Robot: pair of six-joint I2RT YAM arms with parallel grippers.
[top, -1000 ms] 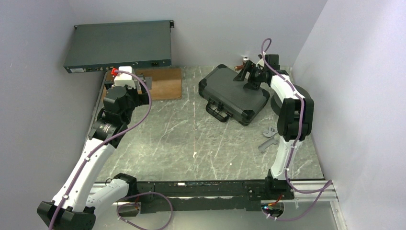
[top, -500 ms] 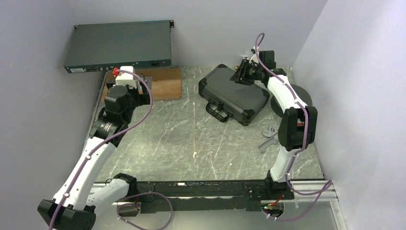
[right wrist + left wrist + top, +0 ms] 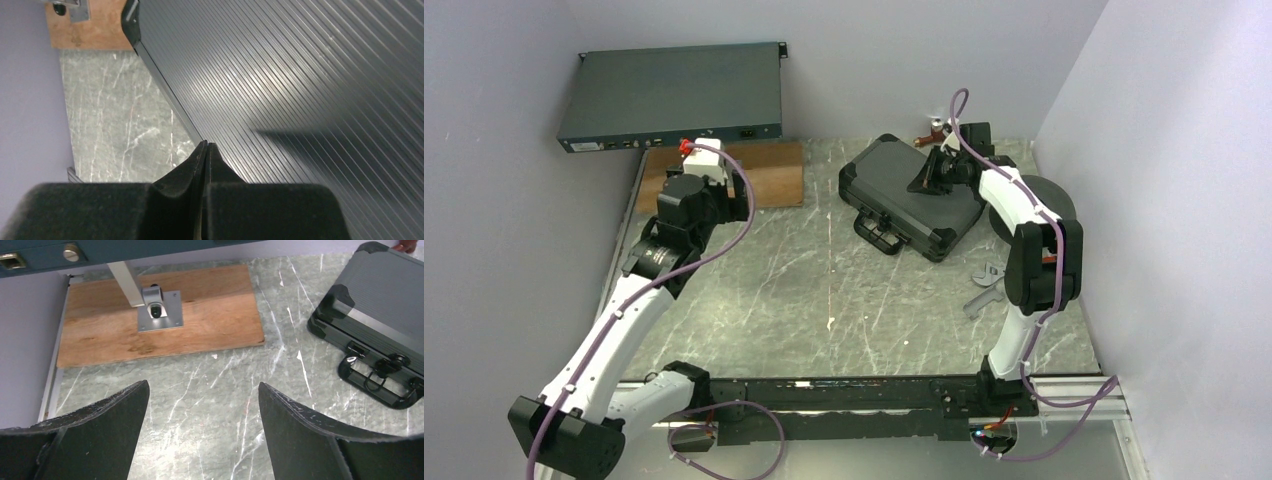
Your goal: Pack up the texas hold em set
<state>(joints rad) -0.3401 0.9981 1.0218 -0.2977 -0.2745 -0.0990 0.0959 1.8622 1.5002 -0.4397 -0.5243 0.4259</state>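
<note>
Over black case | right fingers pressed together | left fingers apart

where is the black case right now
In the top view the black case lies closed on the far right half of the table, right of the wooden board, with the shut right gripper over its lid.

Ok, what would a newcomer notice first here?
The closed black ribbed hard case with a carry handle lies toward the back right, the right gripper shut and empty at its lid. Far left, a flat grey rack-mount box stands raised over a brown wooden board, with the open left gripper hovering nearby.
</note>
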